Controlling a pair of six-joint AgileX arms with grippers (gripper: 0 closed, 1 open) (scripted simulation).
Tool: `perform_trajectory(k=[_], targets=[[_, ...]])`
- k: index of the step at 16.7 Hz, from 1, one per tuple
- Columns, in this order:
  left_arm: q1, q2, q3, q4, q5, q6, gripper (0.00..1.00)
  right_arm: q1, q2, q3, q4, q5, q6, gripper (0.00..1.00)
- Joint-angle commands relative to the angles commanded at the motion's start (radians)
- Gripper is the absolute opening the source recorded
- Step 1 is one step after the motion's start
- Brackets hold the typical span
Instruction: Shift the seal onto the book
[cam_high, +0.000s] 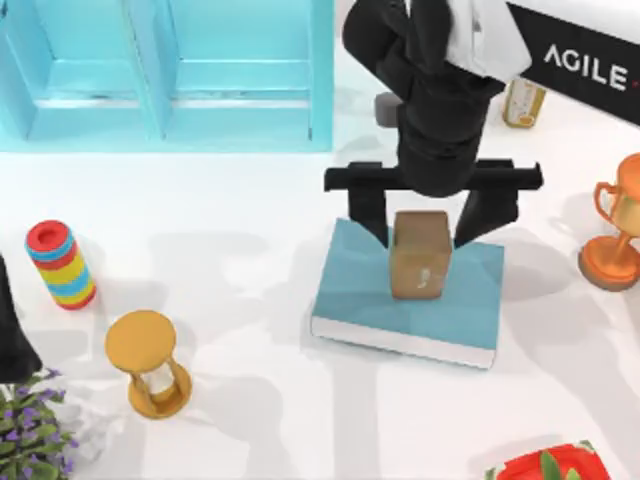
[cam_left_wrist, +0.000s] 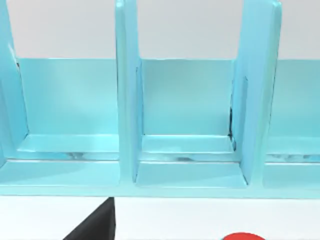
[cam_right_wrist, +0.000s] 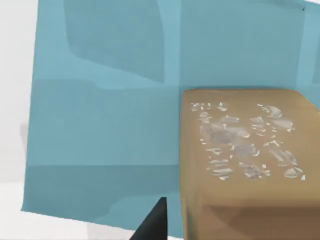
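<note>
The tan-brown seal stands upright on the teal-blue book, near the middle of its cover. My right gripper hangs directly over the seal, open, with one black finger on each side of the block and a small gap to it. In the right wrist view the seal shows a pale speckled mark on its face against the book cover, and one dark fingertip sits beside it. My left arm is parked at the table's left edge.
A turquoise shelf unit fills the back left. A golden hourglass and a striped ring stack stand at the left, a purple-flowered plant at the front left. An orange trophy stands right, a red object front right.
</note>
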Motion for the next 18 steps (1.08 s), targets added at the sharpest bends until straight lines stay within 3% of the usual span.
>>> perform_trajectory(k=[2, 11, 18], targets=[[0.000, 0.000, 0.000, 0.000, 0.000, 0.000, 1.00, 0.000, 0.000, 0.000, 0.000, 0.000, 0.000, 1.00], [0.000, 0.000, 0.000, 0.000, 0.000, 0.000, 1.00, -0.002, 0.000, 0.004, -0.004, 0.000, 0.000, 1.00], [0.000, 0.000, 0.000, 0.000, 0.000, 0.000, 1.00, -0.003, 0.004, 0.124, -0.120, 0.000, -0.001, 1.00]])
